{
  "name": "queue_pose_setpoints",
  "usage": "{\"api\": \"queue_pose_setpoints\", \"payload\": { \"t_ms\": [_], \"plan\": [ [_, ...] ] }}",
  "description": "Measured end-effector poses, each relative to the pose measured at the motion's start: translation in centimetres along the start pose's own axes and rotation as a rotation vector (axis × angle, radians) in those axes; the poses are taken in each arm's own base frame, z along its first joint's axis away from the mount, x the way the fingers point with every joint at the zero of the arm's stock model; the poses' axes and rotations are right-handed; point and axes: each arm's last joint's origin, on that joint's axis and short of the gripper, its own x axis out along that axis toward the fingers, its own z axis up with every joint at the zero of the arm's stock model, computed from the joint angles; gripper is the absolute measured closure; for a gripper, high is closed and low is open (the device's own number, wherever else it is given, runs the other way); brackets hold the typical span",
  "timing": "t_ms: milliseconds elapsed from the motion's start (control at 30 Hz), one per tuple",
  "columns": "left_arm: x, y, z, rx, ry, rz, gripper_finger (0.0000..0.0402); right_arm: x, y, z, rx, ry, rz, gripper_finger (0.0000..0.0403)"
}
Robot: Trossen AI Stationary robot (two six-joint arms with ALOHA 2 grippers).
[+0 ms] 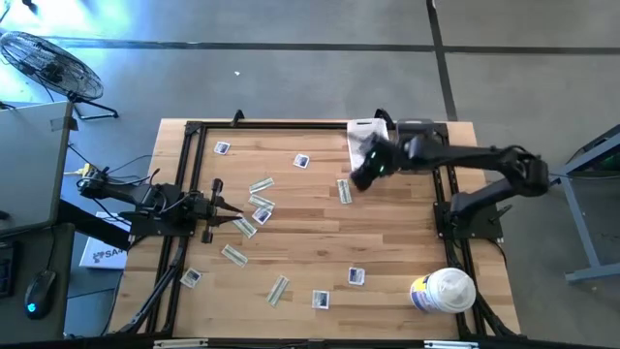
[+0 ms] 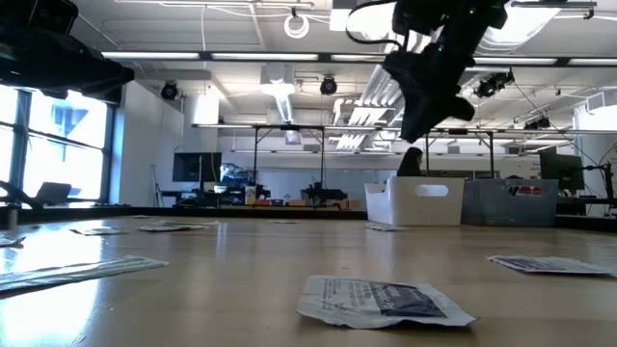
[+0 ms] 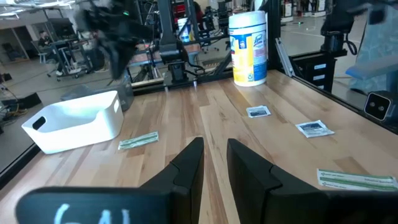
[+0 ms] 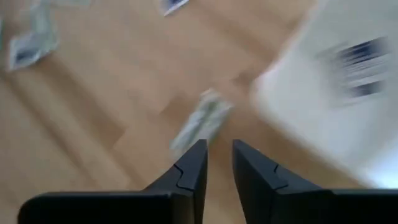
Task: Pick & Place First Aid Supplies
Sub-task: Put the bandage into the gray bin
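From above, the first aid supplies are seen scattered flat over the wooden tabletop: square white packets and narrow green-beige strips. The right gripper is held above the tabletop beside a white bin at the far edge, with one strip lying just by it. The left gripper is stationed at the left side, near a cluster of strips. A white canister stands at the near right corner.

In the low view, a white packet lies closest, and the right arm is seen raised above the bin.

In the left wrist view, the left gripper is shown with a narrow gap and nothing between its fingers; a strip lies beside the bin.

In the right wrist view, the right gripper is likewise narrowly parted and empty, above a blurred strip next to the bin.
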Motion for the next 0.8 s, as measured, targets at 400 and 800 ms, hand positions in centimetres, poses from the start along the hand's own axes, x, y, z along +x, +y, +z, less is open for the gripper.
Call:
{"api": "queue_pose_setpoints", "payload": {
  "t_ms": [400, 800],
  "plan": [
    [0.0, 0.0, 0.0, 0.0, 0.0, 0.0, 0.0332, 7.8, 7.1, 2.2, -0.489, 0.196, 0.084, 0.0343],
    [0.0, 0.0, 0.0, 0.0, 0.0, 0.0, 0.0332, 15.2, 5.2, 6.6, -0.962, 0.582, -0.009, 0.0336]
  ]
}}
